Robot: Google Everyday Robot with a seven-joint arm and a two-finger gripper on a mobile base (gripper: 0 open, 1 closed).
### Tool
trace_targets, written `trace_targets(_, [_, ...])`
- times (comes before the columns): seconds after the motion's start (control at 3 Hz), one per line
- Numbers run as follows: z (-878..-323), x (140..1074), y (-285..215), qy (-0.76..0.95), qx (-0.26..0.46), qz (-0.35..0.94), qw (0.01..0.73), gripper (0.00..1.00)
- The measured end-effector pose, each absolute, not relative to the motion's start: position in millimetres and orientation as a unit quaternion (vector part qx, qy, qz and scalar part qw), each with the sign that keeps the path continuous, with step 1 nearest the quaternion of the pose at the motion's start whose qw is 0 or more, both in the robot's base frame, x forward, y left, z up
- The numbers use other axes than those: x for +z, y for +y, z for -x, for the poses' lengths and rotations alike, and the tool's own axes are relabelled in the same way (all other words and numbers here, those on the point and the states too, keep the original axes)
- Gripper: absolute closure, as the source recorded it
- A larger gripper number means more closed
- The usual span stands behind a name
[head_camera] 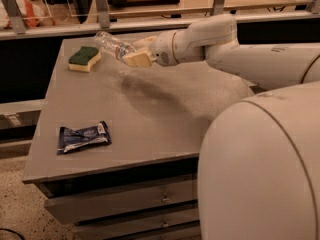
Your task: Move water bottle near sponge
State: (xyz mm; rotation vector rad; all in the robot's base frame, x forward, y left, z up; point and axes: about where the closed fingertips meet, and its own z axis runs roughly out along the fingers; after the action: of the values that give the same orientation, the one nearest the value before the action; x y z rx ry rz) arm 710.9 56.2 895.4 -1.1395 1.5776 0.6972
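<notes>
Reaching in from the right across the far part of the tabletop with the white arm. At its end, the gripper, clamped on the bottle, with tan fingers above and below it. Held clear of the tabletop, close to the far edge and left of its middle. Tilted almost to lying, with the free end pointing left and a little up toward the far-left corner. Cannot tell which end sits in the gripper. Below and to the right, a soft dark shadow on the grey surface.

Just left of the bottle's free end, near but not touching: the sponge, flat by the far-left corner, green side up, with yellow showing along its near side.

Well apart from both, close to the left edge and toward the near-left corner: a dark blue packet, flat and crumpled.

Under the near edge, drawer fronts. At lower right, the robot's white body.
</notes>
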Motion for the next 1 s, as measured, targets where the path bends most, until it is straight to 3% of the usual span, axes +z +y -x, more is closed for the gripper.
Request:
trace_targets(0.33, [-706.9,886.9,64.4,0.657,0.3,0.476,0.501,1.0])
trace_targets(1.0, [-702.3,882.7,72.9,0.659,0.304,0.481,0.492,0.59])
